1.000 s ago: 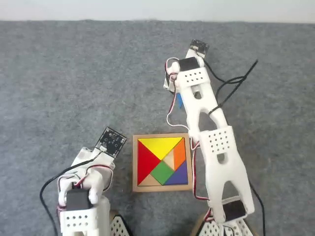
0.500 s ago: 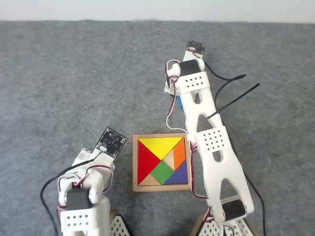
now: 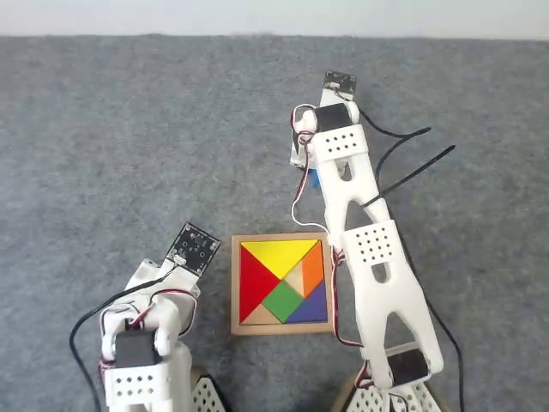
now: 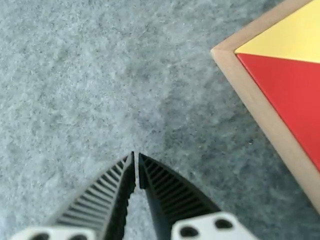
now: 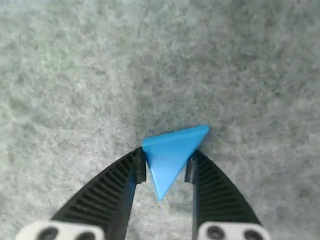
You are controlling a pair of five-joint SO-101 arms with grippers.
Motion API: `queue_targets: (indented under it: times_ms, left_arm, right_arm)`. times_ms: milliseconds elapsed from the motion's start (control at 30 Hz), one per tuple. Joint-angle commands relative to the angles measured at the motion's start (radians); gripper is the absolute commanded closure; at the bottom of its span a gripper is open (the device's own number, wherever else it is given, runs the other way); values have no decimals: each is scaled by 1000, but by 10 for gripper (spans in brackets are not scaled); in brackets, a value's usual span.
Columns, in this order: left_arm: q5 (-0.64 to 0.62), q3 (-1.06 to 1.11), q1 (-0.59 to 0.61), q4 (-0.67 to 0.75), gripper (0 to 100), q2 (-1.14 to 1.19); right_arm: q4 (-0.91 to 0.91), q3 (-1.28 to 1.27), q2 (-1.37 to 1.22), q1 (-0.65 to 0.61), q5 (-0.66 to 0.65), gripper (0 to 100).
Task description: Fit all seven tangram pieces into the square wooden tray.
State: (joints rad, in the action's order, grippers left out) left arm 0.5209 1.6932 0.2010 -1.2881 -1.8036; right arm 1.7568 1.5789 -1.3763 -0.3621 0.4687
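The square wooden tray (image 3: 235,283) lies between my two arms and holds yellow (image 3: 279,254), red (image 3: 253,283), green (image 3: 283,300), orange (image 3: 313,270) and purple (image 3: 310,305) pieces, with two wood-coloured patches among them. A blue triangle (image 5: 172,147) lies on the grey carpet beyond the tray, partly under the right arm (image 3: 314,178). My right gripper (image 5: 166,162) is part open around it, one finger on each side. My left gripper (image 4: 136,156) is shut on nothing, just above the carpet beside the tray's corner (image 4: 220,52).
Grey carpet (image 3: 129,129) covers the whole table, with open room to the left and the far side. The right arm's cables (image 3: 412,146) loop out to the right. The left arm's wrist camera board (image 3: 196,247) sits close to the tray's left rim.
The right arm's wrist swung slightly left over the blue triangle and its cables shifted. The left arm and the tray have not moved.
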Motion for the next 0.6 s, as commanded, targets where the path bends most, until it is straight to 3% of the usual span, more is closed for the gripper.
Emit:
queue_targets:
  times_ms: [0, 267, 400, 567]
  left_arm:
    - [11, -35, 8, -5, 985, -18]
    - [11, -31, 8, -5, 985, -18]
    - [14, -21, 8, -2, 986, -18]
    - [14, -21, 8, -2, 986, -18]
  right_arm:
    - [38, 25, 2, 2, -95, 944]
    - [42, -49, 44, 16, -393, 950]
    - [42, -144, 119, 36, -434, 940]
    - [41, -290, 259, 62, -442, 790]
